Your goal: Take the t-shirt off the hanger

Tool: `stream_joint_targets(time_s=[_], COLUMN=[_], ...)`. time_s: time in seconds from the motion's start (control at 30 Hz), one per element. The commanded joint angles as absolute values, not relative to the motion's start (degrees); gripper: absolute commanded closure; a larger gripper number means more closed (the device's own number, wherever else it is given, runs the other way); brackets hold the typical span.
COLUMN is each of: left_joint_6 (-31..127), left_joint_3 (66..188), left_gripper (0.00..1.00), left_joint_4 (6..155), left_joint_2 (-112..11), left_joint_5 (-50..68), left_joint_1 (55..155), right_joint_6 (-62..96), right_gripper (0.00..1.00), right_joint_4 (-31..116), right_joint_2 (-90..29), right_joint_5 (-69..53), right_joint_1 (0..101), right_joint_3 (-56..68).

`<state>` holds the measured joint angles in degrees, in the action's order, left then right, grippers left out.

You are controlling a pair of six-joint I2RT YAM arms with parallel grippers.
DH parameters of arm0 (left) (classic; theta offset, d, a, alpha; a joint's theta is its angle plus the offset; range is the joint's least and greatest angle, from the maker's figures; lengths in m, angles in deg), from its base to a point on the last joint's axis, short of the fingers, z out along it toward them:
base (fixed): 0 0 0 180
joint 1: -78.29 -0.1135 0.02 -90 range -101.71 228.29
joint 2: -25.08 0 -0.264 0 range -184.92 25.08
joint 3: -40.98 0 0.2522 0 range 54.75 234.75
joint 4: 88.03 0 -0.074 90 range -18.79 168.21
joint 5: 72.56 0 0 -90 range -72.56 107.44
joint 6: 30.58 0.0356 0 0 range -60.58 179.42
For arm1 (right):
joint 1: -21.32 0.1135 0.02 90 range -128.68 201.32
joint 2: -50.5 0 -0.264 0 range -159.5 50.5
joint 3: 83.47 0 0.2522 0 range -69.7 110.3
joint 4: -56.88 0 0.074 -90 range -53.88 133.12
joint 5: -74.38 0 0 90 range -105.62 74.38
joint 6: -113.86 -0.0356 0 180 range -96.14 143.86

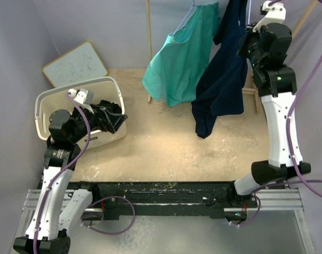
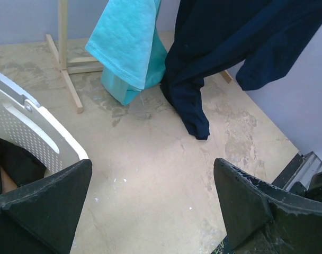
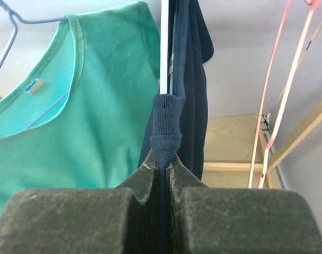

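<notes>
A navy t-shirt (image 1: 223,74) hangs at the back right on a white hanger (image 3: 163,47). My right gripper (image 1: 248,41) is raised beside it and is shut on the shirt's ribbed navy edge (image 3: 166,132), seen pinched between the jaws in the right wrist view. A teal t-shirt (image 1: 182,55) hangs to its left on a blue wire hanger (image 3: 7,32). My left gripper (image 1: 116,119) is open and empty, raised over the edge of the white basket (image 1: 105,84). In the left wrist view both shirts show ahead, the teal one (image 2: 126,42) and the navy one (image 2: 214,42).
A wooden rack post (image 1: 149,32) and its foot (image 2: 71,63) stand at the back. A whiteboard (image 1: 75,64) leans at the back left. Dark cloth (image 2: 15,161) lies in the basket. A pink hanger (image 3: 280,100) hangs by the right arm.
</notes>
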<state>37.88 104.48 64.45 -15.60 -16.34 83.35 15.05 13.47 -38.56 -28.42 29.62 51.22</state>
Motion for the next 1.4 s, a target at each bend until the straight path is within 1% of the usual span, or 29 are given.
stream_joint_targets(time_s=[0.0,0.1,0.27,0.43,0.6,0.7,0.8,0.9,1.03,1.2,1.3,1.37], left_joint_6=[37.5,37.5,36.2,31.8,30.3,31.2,33.3,33.2,33.5,33.7,32.5,31.4], left_joint_3=[104.3,104.3,104.8,107.1,116.0,119.8,123.6,127.2,129.9,130.0,129.9,129.3], left_gripper=[0.01,0.01,0.01,0.01,0.01,0.01,0.01,0.01,0.01,0.01,0.0,0.02], left_joint_4=[68.1,68.9,72.5,79.6,82.3,85.2,86.5,87.3,87.3,88.5,90.4,92.3], left_joint_2=[-15.3,-15.9,-18.6,-24.6,-33.0,-36.2,-39.0,-42.5,-44.6,-44.5,-44.4,-44.0], left_joint_5=[-17.6,-18.4,-22.1,-27.7,-35.2,-36.0,-36.9,-40.4,-43.6,-45.5,-47.6,-48.6], left_joint_1=[83.5,83.6,83.6,83.6,85.3,90.2,95.1,97.1,97.6,98.2,98.8,99.2], right_joint_6=[14.7,13.3,11.7,12.2,13.2,14.2,12.8,11.5,11.1,9.8,9.0,9.0], right_gripper=[1.0,1.0,1.0,1.0,1.0,1.0,1.0,1.0,1.0,1.0,1.0,1.0], right_joint_4=[17.2,14.9,10.8,5.6,0.1,-2.7,-0.4,3.2,4.6,9.1,10.0,10.6], right_joint_2=[-31.0,-26.8,-18.9,-10.8,-3.5,-1.2,2.0,4.2,6.0,6.8,6.3,5.8], right_joint_5=[-26.5,-23.9,-13.6,-3.2,12.5,23.0,32.8,42.2,45.0,49.5,49.1,49.1], right_joint_1=[29.6,29.6,29.6,29.6,29.6,29.6,30.6,31.5,33.1,33.7,33.7,33.7], right_joint_3=[50.7,45.2,36.0,27.3,19.8,15.8,10.7,7.0,4.6,1.4,0.4,-0.3])
